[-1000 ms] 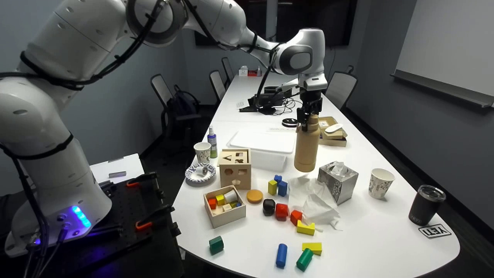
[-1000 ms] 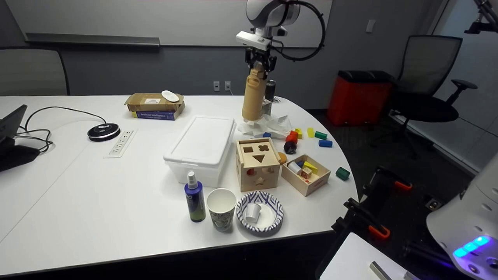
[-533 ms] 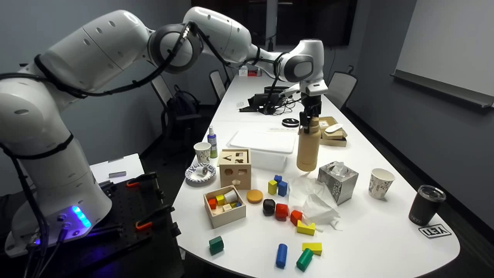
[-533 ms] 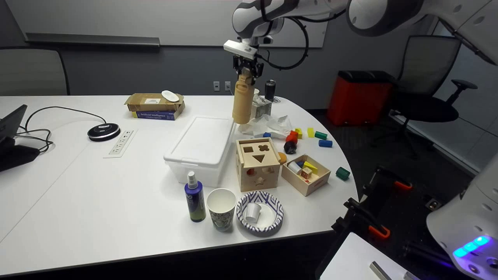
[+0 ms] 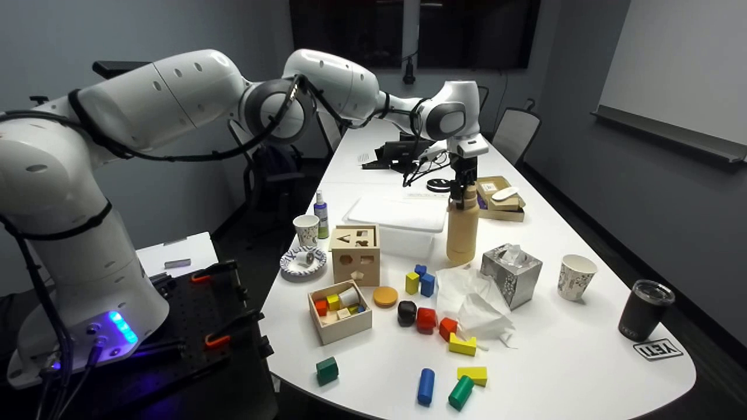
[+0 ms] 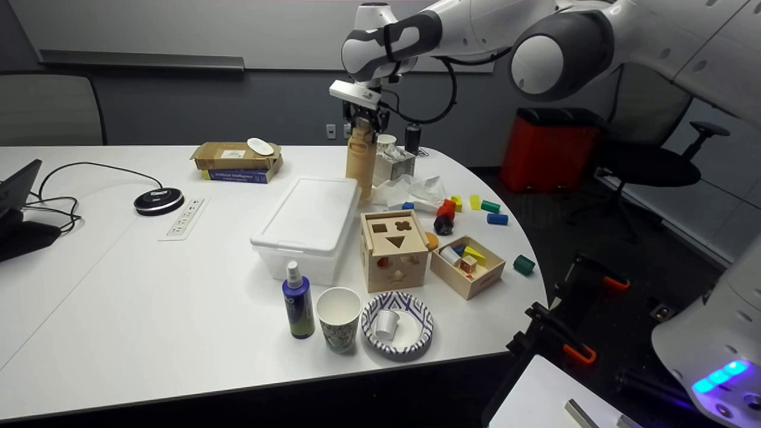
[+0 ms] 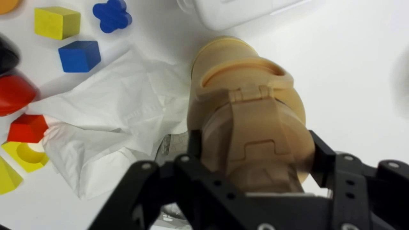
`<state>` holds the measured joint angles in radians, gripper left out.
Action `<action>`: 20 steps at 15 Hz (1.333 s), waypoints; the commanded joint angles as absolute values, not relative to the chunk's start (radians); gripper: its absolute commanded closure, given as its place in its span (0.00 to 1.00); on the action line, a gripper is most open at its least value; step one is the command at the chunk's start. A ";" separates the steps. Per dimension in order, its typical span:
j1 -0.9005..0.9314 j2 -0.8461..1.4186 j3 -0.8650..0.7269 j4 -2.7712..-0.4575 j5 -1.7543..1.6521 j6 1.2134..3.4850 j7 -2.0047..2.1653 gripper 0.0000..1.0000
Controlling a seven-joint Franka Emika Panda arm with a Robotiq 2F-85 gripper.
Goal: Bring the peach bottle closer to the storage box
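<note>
The gripper clasps the peach bottle by its hinged cap, just beside the storage box

Nearest the wrist camera, the jaws stand apart by the breadth of the cap, 1 black pad against each side, pinching it. The bottom edge of that view cuts off the rest of the gripper, which covers the rear of the cap; the cap itself is shaded and blurred there.

Below the jaws, the bottle is close to upright, its long axis near vertical, cap up and base down, with the slot in its shoulder on the side toward the storage box. Whether the base touches the white table cannot be told.

Next out, the wrist view shows only a corner of the storage box, cropped at the top. In an exterior view the box hides part of the bottle's base, and it cannot be made out whether the 2 touch. A crumpled white tissue lies just beside the bottle; the silver tissue box stands near, largely masked by the gripper in the wrist view.

Farther off are a blue flower-shaped block and a black block cut by the left edge.
</note>
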<state>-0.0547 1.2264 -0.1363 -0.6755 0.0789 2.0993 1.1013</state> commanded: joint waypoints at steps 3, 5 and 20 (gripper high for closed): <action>-0.062 1.290 -0.137 -0.558 0.071 2.071 1.079 0.48; -0.063 1.303 -0.141 -0.549 0.070 2.069 1.083 0.48; -0.056 1.231 -0.160 -0.507 0.069 2.019 1.107 0.00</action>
